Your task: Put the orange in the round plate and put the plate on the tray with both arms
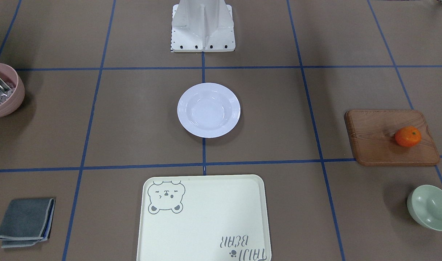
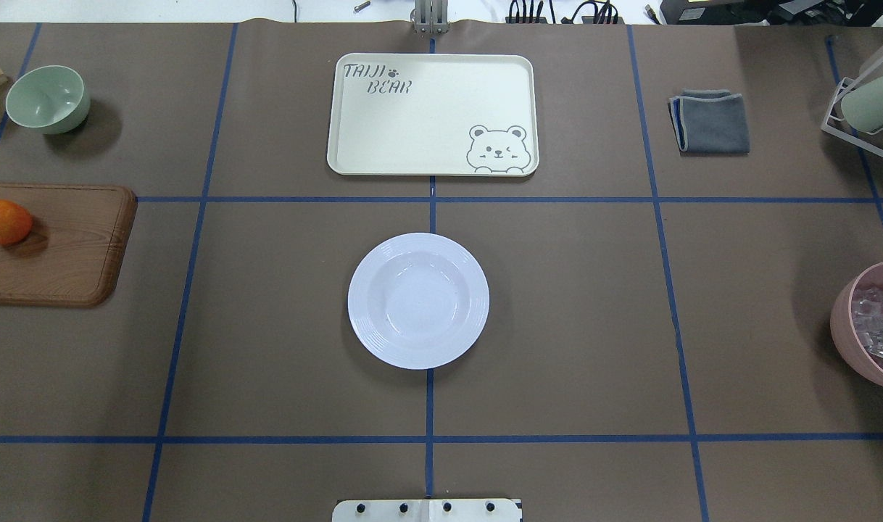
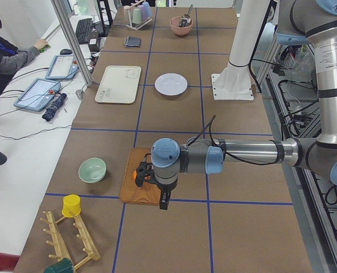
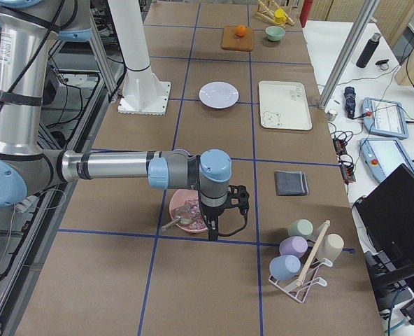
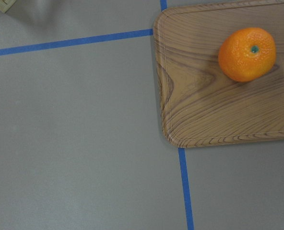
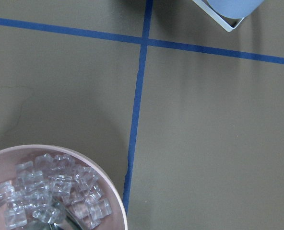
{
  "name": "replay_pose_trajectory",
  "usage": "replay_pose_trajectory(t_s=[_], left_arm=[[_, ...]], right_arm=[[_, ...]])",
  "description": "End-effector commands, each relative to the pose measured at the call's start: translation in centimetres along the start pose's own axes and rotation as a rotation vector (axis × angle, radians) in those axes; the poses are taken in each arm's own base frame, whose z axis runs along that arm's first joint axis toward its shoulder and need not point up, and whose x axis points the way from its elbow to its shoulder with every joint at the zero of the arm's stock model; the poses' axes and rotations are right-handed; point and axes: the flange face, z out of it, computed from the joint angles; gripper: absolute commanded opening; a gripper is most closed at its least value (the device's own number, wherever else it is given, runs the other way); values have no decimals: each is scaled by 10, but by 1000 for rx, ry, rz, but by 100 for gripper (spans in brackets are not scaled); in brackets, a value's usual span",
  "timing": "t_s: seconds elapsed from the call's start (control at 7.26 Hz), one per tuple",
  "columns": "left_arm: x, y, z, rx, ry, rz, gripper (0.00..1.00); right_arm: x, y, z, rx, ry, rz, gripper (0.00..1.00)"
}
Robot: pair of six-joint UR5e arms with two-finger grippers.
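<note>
Presently the orange [image 1: 408,136] sits on the wooden board [image 1: 373,145]; left fingers [image 3: 141,173], right fingers [image 4: 239,199]: open.

The left arm [image 3: 248,152] and right arm [image 4: 116,166] are silver-grey tubes with light-blue joint caps and black cables.

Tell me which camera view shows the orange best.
The left wrist-mounted view: the orange appears large and sharp, with peel texture and green stem dot clear, resting on the wooden board. Front-facing and overhead show it small. Exterior left shows it partly hidden, exterior right tiny and far. The right wrist-mounted view misses it.
</note>
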Motion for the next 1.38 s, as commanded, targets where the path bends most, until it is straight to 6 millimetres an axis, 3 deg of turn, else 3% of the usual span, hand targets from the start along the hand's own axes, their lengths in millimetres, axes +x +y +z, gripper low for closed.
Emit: replay_pose_trajectory(t_s=[0.0,0.28,0.41,0.55,0.83,1.1,1.24], left_arm=[[2,0,-3,4,1,-5,99],[14,-7,-17,36,-11,32,99],[24,-10,-27,56,-14,53,99],[34,-30,-40,87,-20,82,99],[60,-79,-78,172,-32,151,99],[70,-115,-95,245,-59,220,99],[68,-122,-93,251,-52,205,99]], right_arm=[[-1,-2,-2,5,2,0,100],[-4,-3,-7,14,4,-6,100],[-12,-15,-17,40,6,-28,100],[-28,-44,-40,94,7,-71,100],[-39,-80,-87,192,18,-99,100],[-41,-86,-95,209,16,-103,100],[-37,-82,-90,233,17,-122,100]])
